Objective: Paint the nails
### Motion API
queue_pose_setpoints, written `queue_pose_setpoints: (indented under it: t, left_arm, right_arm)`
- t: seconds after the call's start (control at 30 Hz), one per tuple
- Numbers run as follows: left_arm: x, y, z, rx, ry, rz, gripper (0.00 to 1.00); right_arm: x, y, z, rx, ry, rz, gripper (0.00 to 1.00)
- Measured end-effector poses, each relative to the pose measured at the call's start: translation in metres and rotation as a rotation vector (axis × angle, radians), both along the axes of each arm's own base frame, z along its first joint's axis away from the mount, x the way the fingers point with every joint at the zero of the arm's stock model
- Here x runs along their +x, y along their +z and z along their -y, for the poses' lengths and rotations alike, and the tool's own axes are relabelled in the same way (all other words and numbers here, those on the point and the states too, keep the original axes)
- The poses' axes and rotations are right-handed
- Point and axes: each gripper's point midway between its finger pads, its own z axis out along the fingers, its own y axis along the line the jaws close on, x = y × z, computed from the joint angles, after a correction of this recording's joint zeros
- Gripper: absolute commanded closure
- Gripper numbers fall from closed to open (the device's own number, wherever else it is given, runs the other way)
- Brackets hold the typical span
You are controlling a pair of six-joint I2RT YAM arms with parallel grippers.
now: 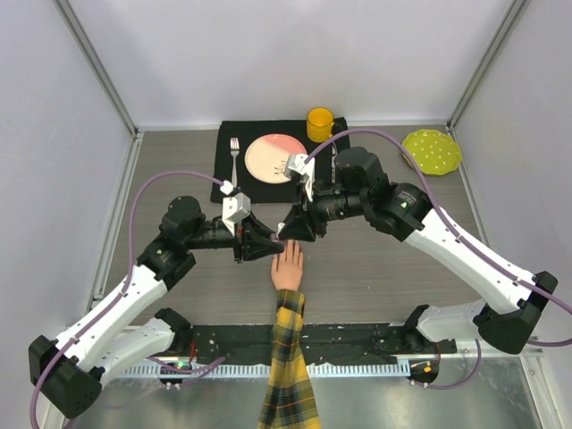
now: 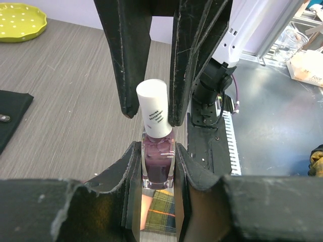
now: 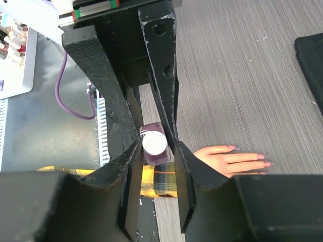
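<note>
Beyond the nails (image 3: 261,157), open tabletop (image 3: 242,75).

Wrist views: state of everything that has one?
polish bottle, upright, held by its glass body
white cap, on the bottle
left gripper, shut on polish bottle
right gripper, jaws flanking white cap, contact unclear
mannequin hand, lying flat, palm down
nails, pinkish, painted or not unclear
yellow mug, upright

A black mat (image 1: 259,128) lay at the far edge of the table (image 1: 170,156), near its middle. On it, a fork (image 1: 234,156) lay left of a pink-and-cream plate (image 1: 266,156). A yellow cup (image 1: 320,123) stood at the mat's far right corner. A yellow-green dotted plate (image 1: 432,150) sat near the table's far right corner.
</note>
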Motion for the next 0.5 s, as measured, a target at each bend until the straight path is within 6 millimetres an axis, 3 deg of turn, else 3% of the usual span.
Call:
queue_pose_setpoints:
  t: [0.23, 0.5]
  left_arm:
    - [0.0010, -0.0001, -0.0001, 0.001, 0.006, 0.000, 1.00]
    - [0.0051, -0.0015, -0.0009, 0.012, 0.032, -0.008, 1.00]
  right_arm:
    - [-0.0006, 0.0069, -0.0022, 0.014, 0.012, 0.006, 0.74]
    - [0.0002, 0.0056, -0.0034, 0.011, 0.014, 0.003, 0.75]
